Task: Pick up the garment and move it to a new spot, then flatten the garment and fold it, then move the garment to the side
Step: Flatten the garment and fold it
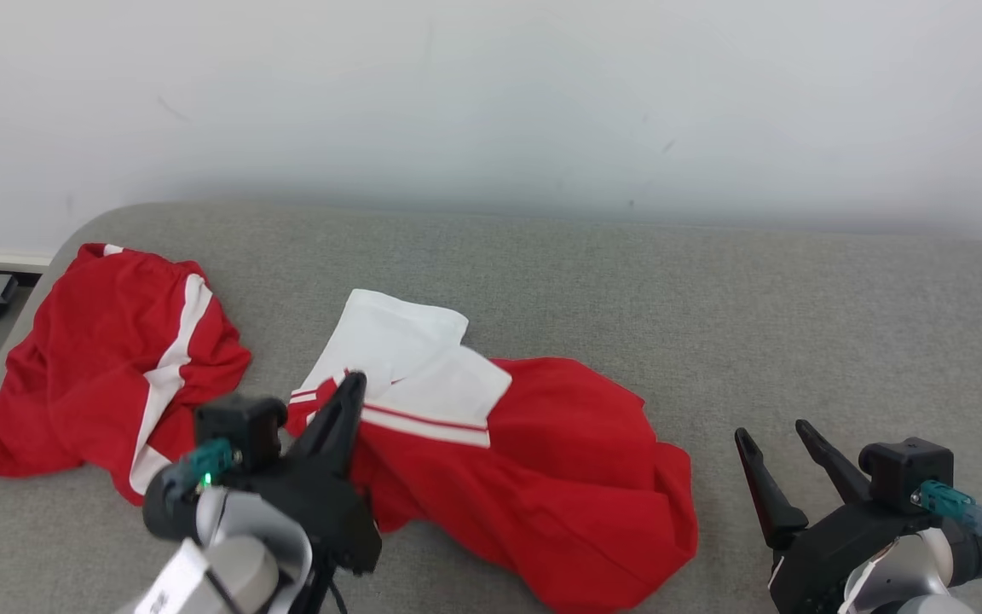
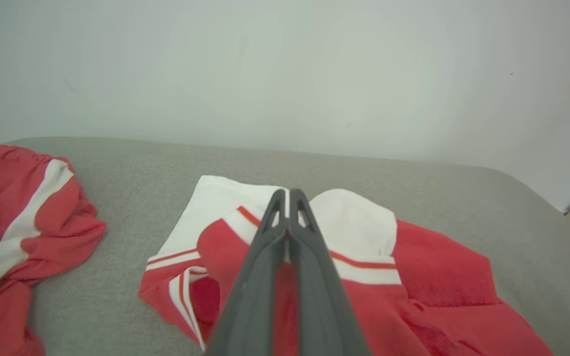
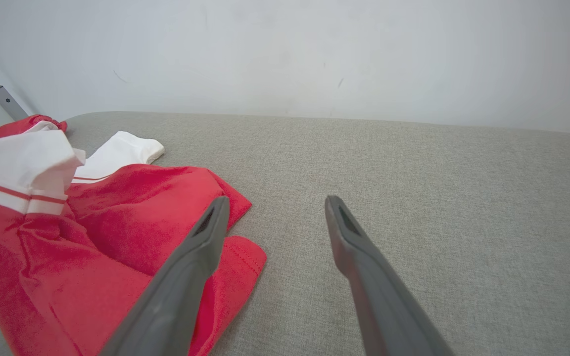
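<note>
Fingers of the left gripper (image 1: 355,382) press together over the crumpled red-and-white fabric garment (image 1: 542,477) at the grey upholstered surface's (image 1: 713,298) centre. At four o'clock, the right gripper (image 1: 772,431) holds its fingers apart. Another red-and-white garment (image 1: 107,358) lies at nine o'clock.

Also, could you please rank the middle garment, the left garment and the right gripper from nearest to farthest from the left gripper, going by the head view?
From the left gripper:
1. middle garment: centre, right at its shut fingertips.
2. left garment: off to its left, lying apart from the first.
3. right gripper: far right, open, past the middle garment's hem.
</note>
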